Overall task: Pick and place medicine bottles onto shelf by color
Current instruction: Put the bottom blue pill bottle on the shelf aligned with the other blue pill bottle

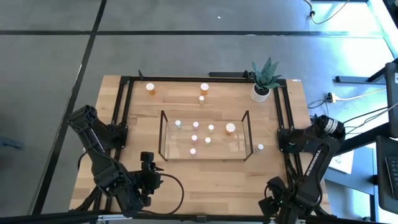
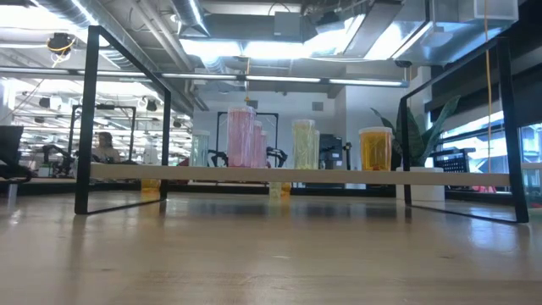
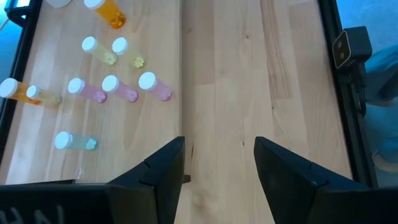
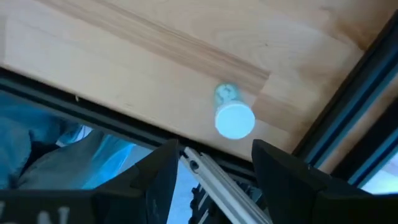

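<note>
The clear shelf (image 1: 165, 134) stands mid-table with several white-capped medicine bottles on it, pink (image 3: 155, 86), yellowish (image 3: 99, 50), orange (image 3: 108, 11) and greenish (image 3: 74, 141). One small greenish bottle (image 4: 234, 118) (image 1: 260, 147) stands upright on its base on the table right of the shelf, close to the black rail. My right gripper (image 4: 214, 186) hangs open above the rail beside this bottle, pointing down, touching nothing. At the near left my left gripper (image 3: 219, 177) stands open over bare wood (image 1: 148, 162), slanting down toward the shelf.
Two orange bottles (image 1: 151, 88) (image 1: 204, 88) (image 1: 201, 98) and a small yellowish one stand on the table behind the shelf. A potted plant (image 1: 261, 90) sits at the far right corner. Black frame rails (image 1: 283, 124) run along the table's sides. Bare wood lies in front of the shelf.
</note>
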{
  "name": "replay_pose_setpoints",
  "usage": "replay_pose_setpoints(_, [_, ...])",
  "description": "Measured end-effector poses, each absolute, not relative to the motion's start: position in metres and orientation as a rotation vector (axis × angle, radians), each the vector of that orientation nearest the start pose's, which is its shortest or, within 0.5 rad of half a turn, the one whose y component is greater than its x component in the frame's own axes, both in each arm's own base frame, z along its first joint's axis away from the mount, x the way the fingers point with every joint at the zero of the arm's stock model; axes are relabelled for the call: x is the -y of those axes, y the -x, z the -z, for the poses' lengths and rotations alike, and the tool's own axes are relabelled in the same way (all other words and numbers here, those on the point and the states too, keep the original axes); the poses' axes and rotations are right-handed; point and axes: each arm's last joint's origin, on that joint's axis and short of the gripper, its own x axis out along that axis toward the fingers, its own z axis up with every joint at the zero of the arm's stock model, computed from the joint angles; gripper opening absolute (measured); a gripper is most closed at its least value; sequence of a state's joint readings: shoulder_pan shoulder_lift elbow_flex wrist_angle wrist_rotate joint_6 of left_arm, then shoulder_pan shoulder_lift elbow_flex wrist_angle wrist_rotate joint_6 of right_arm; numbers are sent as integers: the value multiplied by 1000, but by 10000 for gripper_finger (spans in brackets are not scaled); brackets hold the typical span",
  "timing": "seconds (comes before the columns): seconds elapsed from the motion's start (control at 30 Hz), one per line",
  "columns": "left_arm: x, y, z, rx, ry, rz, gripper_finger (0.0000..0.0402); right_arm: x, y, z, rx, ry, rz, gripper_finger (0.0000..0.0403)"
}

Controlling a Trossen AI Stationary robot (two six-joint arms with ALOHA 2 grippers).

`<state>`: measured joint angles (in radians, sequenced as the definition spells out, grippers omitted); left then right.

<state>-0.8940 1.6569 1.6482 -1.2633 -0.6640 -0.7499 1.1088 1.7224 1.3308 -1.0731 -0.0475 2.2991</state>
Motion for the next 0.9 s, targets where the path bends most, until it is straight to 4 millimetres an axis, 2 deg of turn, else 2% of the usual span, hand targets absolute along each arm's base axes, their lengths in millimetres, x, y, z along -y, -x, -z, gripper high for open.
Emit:
replay_pose_setpoints(0.27, [231, -215, -338, -887, -191, -159, 185, -292, -142, -214, -1466, -953, 904, 207])
replay_pose_setpoints(0.6, [224, -223, -337, -912, -164, -174, 186, -292, -142, -210, -1479, -929, 906, 207])
replay_pose_setpoints(0.9, [224, -222, -337, -913, -165, -172, 185, -287, -140, -183, -1485, -942, 885, 207])
